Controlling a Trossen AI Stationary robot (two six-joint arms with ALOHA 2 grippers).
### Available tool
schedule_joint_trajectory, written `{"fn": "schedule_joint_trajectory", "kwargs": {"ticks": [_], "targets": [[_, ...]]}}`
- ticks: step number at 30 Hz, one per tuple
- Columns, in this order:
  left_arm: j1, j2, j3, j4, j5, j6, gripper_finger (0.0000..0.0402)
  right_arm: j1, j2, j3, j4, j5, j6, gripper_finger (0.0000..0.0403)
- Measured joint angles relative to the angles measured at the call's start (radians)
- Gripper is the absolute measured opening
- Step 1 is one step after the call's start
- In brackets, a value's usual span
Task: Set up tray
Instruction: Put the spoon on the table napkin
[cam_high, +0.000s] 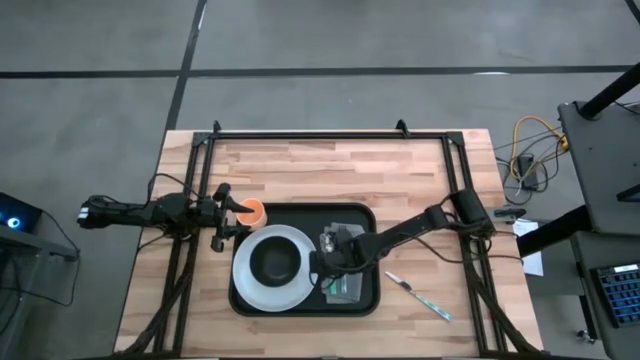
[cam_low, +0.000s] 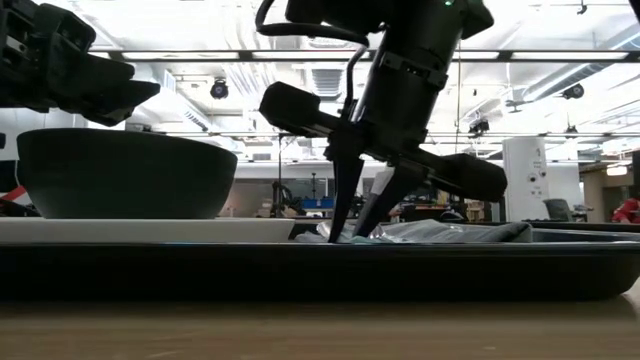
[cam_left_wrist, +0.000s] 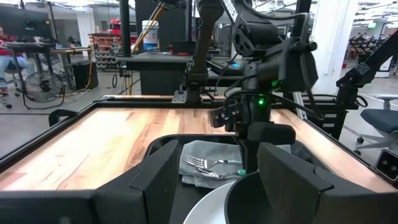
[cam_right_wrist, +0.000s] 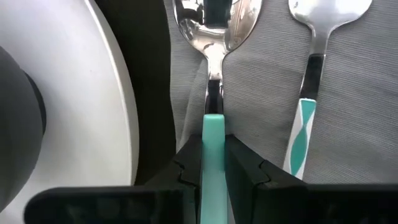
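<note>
the tray (cam_high: 368, 302) sits mid-desk (cam_high: 330, 165) with plate (cam_high: 250, 290) and bowl (cam_high: 272, 262). the right gripper (cam_right_wrist: 213, 146) has its fingers pinching a spoon's (cam_right_wrist: 214, 68) teal handle, low over the napkin (cam_right_wrist: 360, 124), probably to lay it beside the other one. the left gripper (cam_high: 226, 213) waits spread by the orange cup (cam_high: 252, 211).

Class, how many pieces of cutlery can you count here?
3. A spoon in the right gripper, on the grey napkin; a second utensil beside it; a third utensil on the table beside the tray. Others may be hidden.
</note>
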Motion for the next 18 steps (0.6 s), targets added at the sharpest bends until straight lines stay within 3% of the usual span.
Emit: {"fn": "schedule_joint_trajectory", "kwargs": {"ticks": [10, 18], "targets": [[0.0, 0.0, 0.0, 0.0, 0.0, 0.0, 0.0198, 0.022, 0.005, 0.0, -0.011, 0.032, 0.036, 0.0037], [0.0, 0.0, 0.0, 0.0, 0.0, 0.0, 0.0198, 0.02, 0.006, 0.0, -0.013, 0.03, 0.029, 0.0087]]}}
